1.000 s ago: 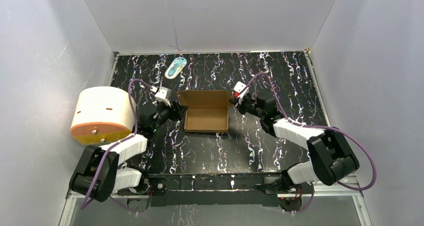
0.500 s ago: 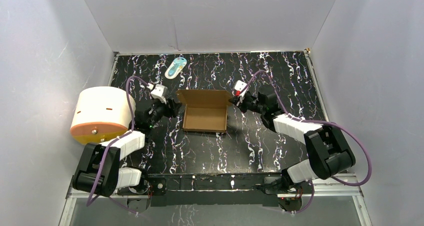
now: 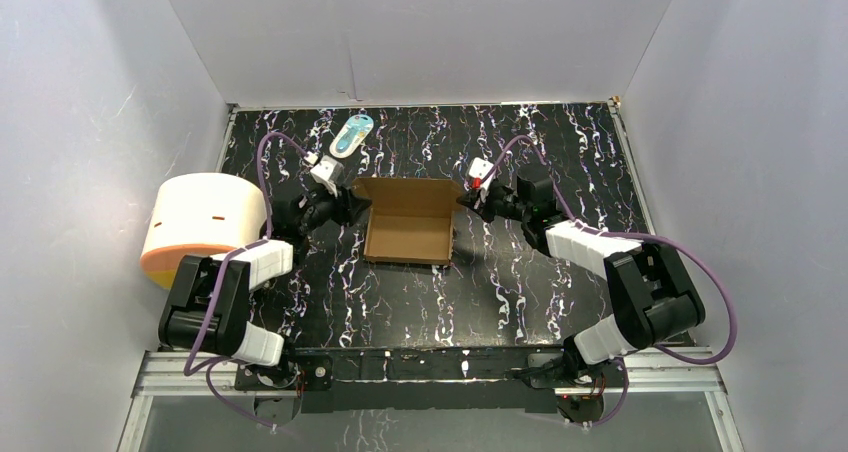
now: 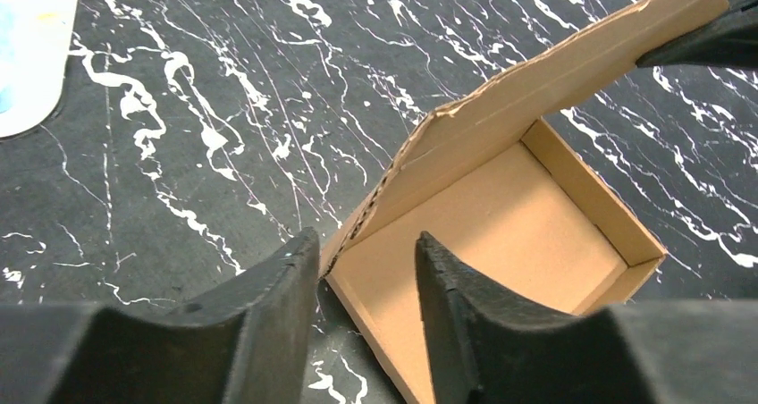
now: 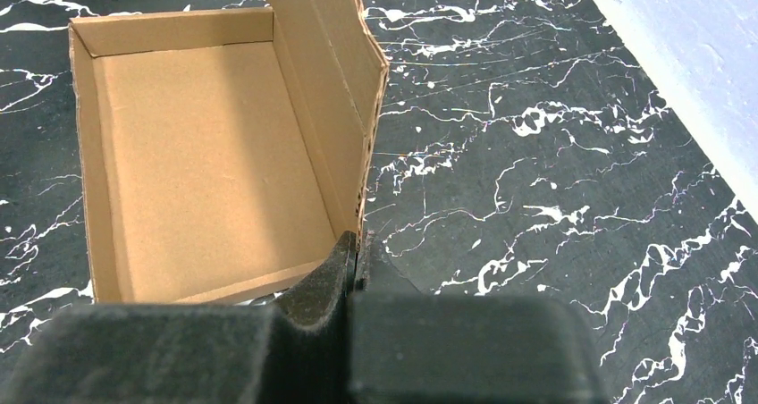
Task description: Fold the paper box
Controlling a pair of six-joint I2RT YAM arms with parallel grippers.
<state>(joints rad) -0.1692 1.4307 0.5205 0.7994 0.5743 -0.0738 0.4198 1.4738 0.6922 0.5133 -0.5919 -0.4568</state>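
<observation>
The paper box (image 3: 408, 227) is a shallow brown cardboard tray in the middle of the black marbled table, with its lid flap (image 3: 410, 192) raised along the far side. My right gripper (image 3: 466, 200) is shut on the right end of that lid, and its closed fingertips pinch the lid's edge in the right wrist view (image 5: 357, 243), beside the open tray (image 5: 206, 154). My left gripper (image 3: 350, 204) is open at the box's far-left corner. In the left wrist view (image 4: 366, 252) its fingers straddle the corner of the box (image 4: 501, 234), one outside and one over the inside.
A white-and-orange cylinder (image 3: 205, 227) lies at the left edge beside my left arm. A teal-white packet (image 3: 351, 134) lies near the back wall and shows in the left wrist view (image 4: 27, 46). White walls enclose three sides.
My left arm has swung away from me, and its gripper has shifted from the box's left side to its far-left corner. The box slid slightly left. The right gripper has kept its hold on the lid.
</observation>
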